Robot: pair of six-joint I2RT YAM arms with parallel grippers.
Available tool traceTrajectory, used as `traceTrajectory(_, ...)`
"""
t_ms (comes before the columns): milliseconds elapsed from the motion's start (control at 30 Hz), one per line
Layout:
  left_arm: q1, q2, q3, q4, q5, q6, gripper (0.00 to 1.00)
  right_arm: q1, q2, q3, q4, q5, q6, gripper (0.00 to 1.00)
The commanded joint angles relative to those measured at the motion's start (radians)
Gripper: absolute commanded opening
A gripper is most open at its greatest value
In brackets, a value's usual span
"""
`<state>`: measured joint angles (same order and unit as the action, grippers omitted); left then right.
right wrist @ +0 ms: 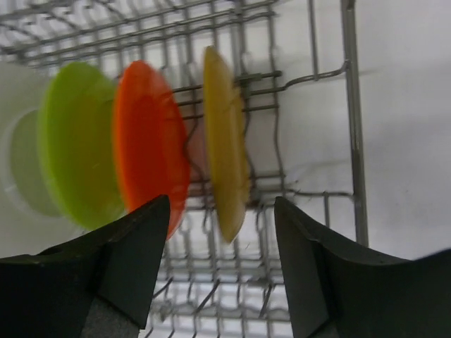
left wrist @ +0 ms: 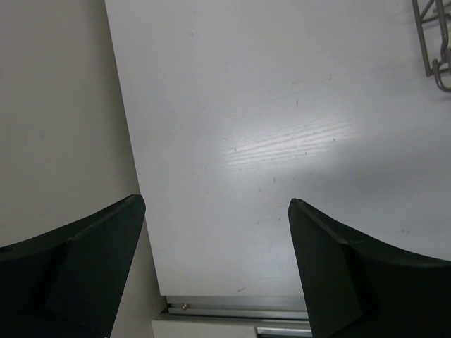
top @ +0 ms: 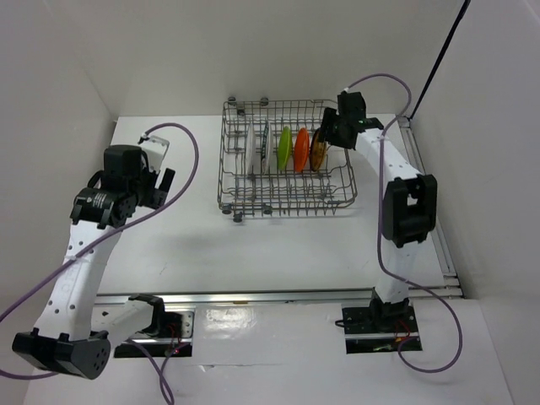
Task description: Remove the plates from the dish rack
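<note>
right wrist view: right pincer (right wrist: 222, 211), part open and empty, faces the mustard plate (right wrist: 224, 134) edge-on, stood upright by dish rack (right wrist: 352, 105) tines; left pincer (left wrist: 215, 211) gapes empty above the counter (left wrist: 282, 105).

plates (top: 285, 148) upright in dish rack (top: 287, 205)

Count fm overhead cam: 5 plates (top: 284, 148) total, all in a row. L to R: 1 pale grey-white plate (top: 252, 145), 1 white plate w/ dark rim (top: 264, 143), 1 lime green plate (right wrist: 74, 141), 1 orange plate (top: 301, 149), 1 mustard plate (top: 318, 148). Right wrist cam gives me only 4 of them: 3 coloured + 1 pale, cut by the left edge. 1 wire rack (top: 337, 198). 2 arms: left arm (top: 80, 253), right arm (top: 396, 245). 2 grippers: left gripper (left wrist: 215, 204), right gripper (right wrist: 222, 204). 2 purple cables (top: 190, 160), 1 per arm. 1 black cable (top: 443, 51), far right.
</note>
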<state>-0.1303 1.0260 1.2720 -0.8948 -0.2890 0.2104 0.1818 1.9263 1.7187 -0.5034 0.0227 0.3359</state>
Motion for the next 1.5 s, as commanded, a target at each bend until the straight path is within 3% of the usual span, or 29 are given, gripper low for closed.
traceTrajectory(0, 0.004, 0.023, 0.027, 0.171, 0.025, 0.023, 0.97, 0.004, 0.089, 0.114, 0.012, 0.138, 0.009, 0.65)
traceTrajectory(300, 0.004, 0.169, 0.072, 0.255, 0.036, 0.023, 0.93, 0.034, 0.279, 0.234, 0.025, 0.096, 0.003, 0.57)
traceTrajectory(400, 0.004, 0.178, 0.050, 0.264, 0.047, 0.011, 0.93, 0.070, 0.304, 0.243, 0.025, 0.164, 0.014, 0.52)
traceTrajectory(633, -0.005, 0.198, 0.062, 0.229, 0.082, -0.036, 1.00, 0.120, 0.271, 0.297, 0.008, 0.385, -0.024, 0.09)
traceTrajectory(733, -0.005, 0.198, 0.063, 0.229, 0.106, -0.045, 1.00, 0.148, 0.241, 0.330, 0.017, 0.495, -0.087, 0.00)
traceTrajectory(933, -0.014, 0.180, 0.081, 0.220, 0.140, -0.045, 1.00, 0.202, 0.151, 0.429, -0.017, 0.629, -0.150, 0.00)
traceTrajectory(1067, -0.014, 0.161, 0.131, 0.162, 0.258, -0.059, 1.00, 0.245, -0.033, 0.331, 0.138, 0.763, -0.244, 0.00)
traceTrajectory(1133, -0.014, 0.161, 0.144, 0.137, 0.378, -0.074, 1.00, 0.271, -0.102, 0.250, 0.158, 0.673, -0.229, 0.00)
traceTrajectory(1200, -0.014, 0.170, 0.171, 0.114, 0.451, -0.101, 1.00, 0.281, -0.207, 0.181, 0.193, 0.342, -0.189, 0.00)
traceTrajectory(1233, -0.014, 0.171, 0.171, 0.100, 0.517, -0.123, 1.00, 0.281, -0.245, 0.057, 0.231, 0.184, -0.160, 0.00)
traceTrajectory(1267, -0.014, 0.187, 0.184, 0.086, 0.559, -0.123, 1.00, 0.281, -0.280, -0.018, 0.341, -0.153, -0.146, 0.00)
traceTrajectory(1300, -0.014, 0.206, 0.184, 0.086, 0.661, -0.123, 1.00, 0.272, -0.333, -0.166, 0.411, -0.320, -0.103, 0.00)
traceTrajectory(1367, -0.014, 0.215, 0.184, 0.088, 0.750, -0.132, 1.00, 0.283, -0.358, -0.293, 0.635, -0.679, -0.030, 0.00)
traceTrajectory(1467, -0.014, 0.236, 0.159, 0.137, 0.812, -0.175, 1.00, 0.297, -0.340, -0.419, 0.819, -0.825, 0.145, 0.00)
